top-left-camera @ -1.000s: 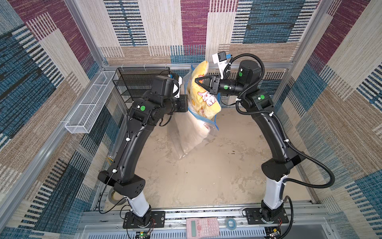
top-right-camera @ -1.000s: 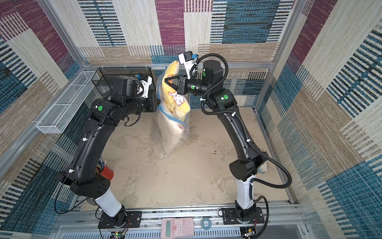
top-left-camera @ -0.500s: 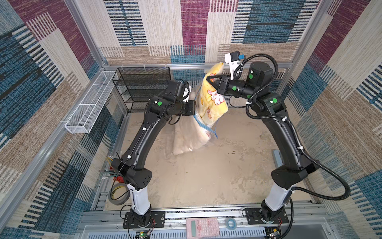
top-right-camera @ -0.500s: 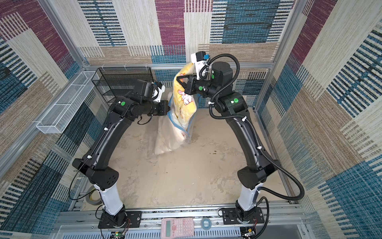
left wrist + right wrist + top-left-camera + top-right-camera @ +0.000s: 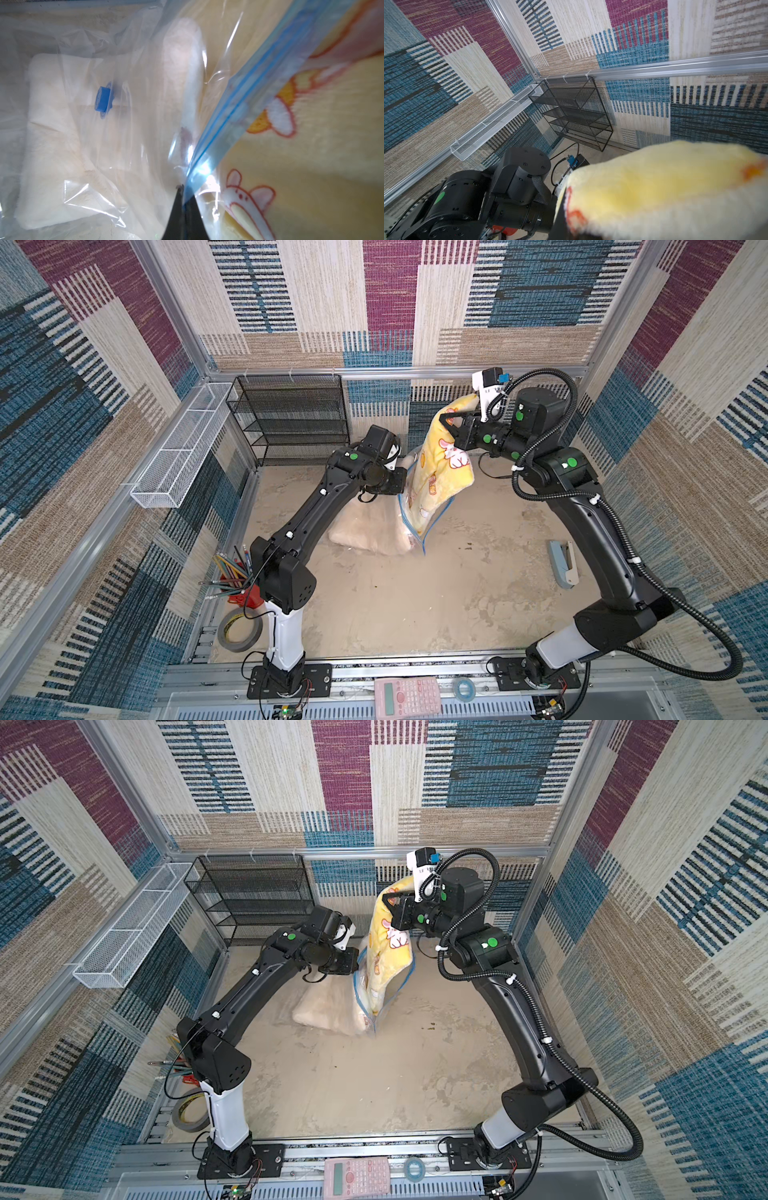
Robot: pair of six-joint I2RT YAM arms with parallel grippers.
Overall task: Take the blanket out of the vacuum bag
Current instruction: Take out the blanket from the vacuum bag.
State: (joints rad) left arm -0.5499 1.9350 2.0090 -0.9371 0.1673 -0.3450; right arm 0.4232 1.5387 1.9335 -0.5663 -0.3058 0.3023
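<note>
Blanket in right pincer

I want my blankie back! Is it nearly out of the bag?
Partway. Done: the vacuum bag is open and the top of the blanket is out. In hand: the right gripper holds the blanket up; the left gripper pinches the zip strip. Left: a cream fold lies inside the bag.

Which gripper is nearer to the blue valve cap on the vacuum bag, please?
Left. The left gripper pinches the zip-seal strip, with the valve cap close by; the right gripper holds the yellow blanket raised, farther away.
</note>
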